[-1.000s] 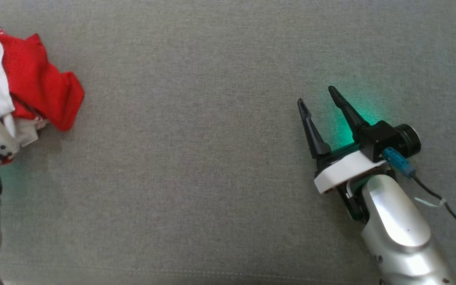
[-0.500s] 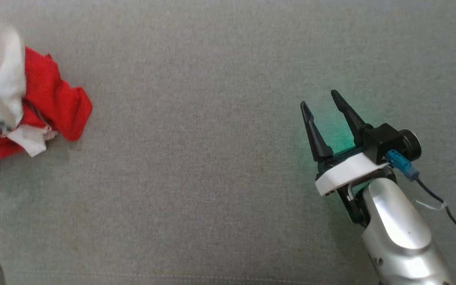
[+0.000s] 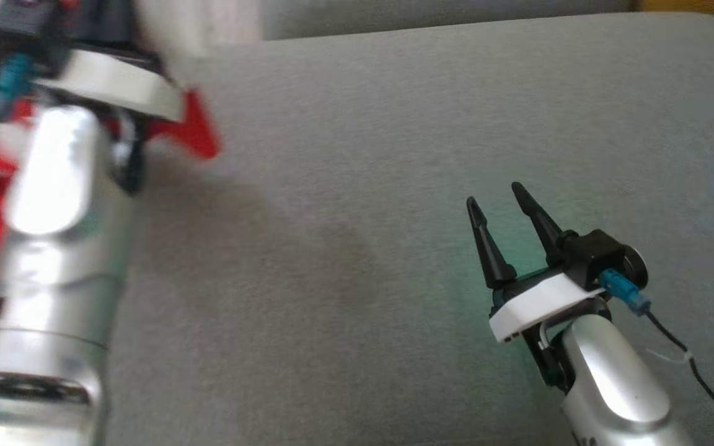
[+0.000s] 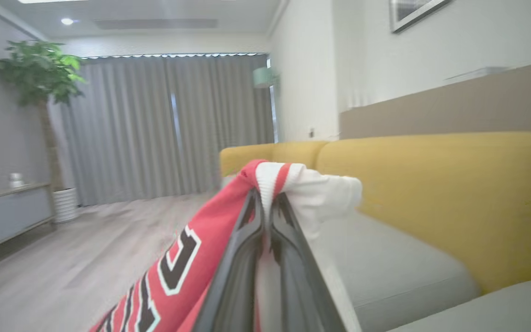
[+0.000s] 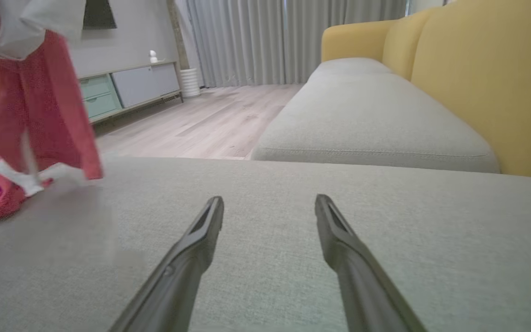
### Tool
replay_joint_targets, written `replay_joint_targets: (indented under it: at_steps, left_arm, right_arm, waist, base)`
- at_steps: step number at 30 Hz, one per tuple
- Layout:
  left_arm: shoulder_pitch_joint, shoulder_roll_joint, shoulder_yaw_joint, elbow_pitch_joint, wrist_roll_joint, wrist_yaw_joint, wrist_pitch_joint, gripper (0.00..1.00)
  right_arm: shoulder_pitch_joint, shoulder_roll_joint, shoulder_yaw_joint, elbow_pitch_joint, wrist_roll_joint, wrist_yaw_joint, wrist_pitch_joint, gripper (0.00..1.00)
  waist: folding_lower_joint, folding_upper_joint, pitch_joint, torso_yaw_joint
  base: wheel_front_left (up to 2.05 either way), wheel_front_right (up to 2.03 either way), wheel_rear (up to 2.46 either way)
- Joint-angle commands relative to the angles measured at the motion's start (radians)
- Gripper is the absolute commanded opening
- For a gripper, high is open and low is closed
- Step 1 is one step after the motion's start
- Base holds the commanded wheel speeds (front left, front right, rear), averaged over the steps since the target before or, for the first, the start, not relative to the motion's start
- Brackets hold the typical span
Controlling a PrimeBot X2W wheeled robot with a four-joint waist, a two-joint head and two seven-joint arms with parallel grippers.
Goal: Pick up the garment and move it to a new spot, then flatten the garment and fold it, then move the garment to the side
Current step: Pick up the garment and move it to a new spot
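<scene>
My left claw (image 4: pixel 268 199) holds the red-and-white jersey garment (image 4: pixel 173 263) above the left end of the grey fabric cushion (image 3: pixel 344 217). My right claw (image 3: pixel 491 197) hovers well apart to its right, with the yellow sofa back (image 5: pixel 486 83) ahead.

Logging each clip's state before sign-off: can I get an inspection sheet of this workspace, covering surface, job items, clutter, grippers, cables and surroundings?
Surface: grey woven fabric cushion, flat.
Job's things: red and white jersey garment with black lettering, lifted by one bunched edge, its lower end on the cushion.
Clutter: nothing seen.
Grippers: left gripper shut on the garment; right gripper open, holding nothing, low over the cushion.
Cables: black cable with blue plug at the right wrist, running off the picture's edge.
Surroundings: yellow sofa back, grey curtains, potted plant, pale wood floor.
</scene>
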Motion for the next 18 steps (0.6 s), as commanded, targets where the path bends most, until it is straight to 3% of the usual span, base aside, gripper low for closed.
replay_joint_targets:
  at_steps: [1,9,14,15,17,18]
  left_arm:
    - [-0.011,0.026,0.006,-0.042,-0.010,0.002,-0.005,0.00]
    - [0.073,-0.115,-0.168,-0.112,-0.138,0.002,-0.005,0.00]
    - [0.135,-0.132,-0.260,-0.100,-0.166,0.003,-0.005,0.00]
    - [0.154,-0.132,-0.277,-0.103,-0.175,0.007,-0.005,0.20]
    - [0.197,-0.133,-0.307,-0.108,-0.187,0.025,-0.005,1.00]
    - [0.219,-0.133,-0.313,-0.108,-0.192,0.036,-0.005,1.00]
  right_arm:
    - [-0.001,0.014,0.021,-0.033,0.005,0.004,-0.011,1.00]
    - [0.003,0.014,0.048,-0.046,0.028,0.004,-0.011,1.00]
    - [0.005,0.014,0.045,-0.052,0.039,0.004,-0.011,1.00]
    - [0.006,0.014,0.045,-0.053,0.039,0.004,-0.011,1.00]
    - [0.008,0.014,0.041,-0.057,0.038,0.004,-0.011,1.00]
    - [0.011,0.014,0.036,-0.059,0.037,0.004,-0.011,1.00]
  waist:
    - [0.0002,0.0000,-0.023,-0.053]
    - [0.0002,0.0000,-0.026,-0.222]
    - [0.0002,0.0000,-0.011,-0.268]
    - [0.0002,0.0000,-0.008,-0.272]
    - [0.0002,0.0000,-0.005,-0.272]
    - [0.0002,0.0000,-0.003,-0.269]
  base:
    - [0.00,0.00,0.00]
    - [0.00,0.00,0.00]
    - [0.00,0.00,0.00]
    - [0.00,0.00,0.00]
    - [0.00,0.00,0.00]
    - [0.00,0.00,0.00]
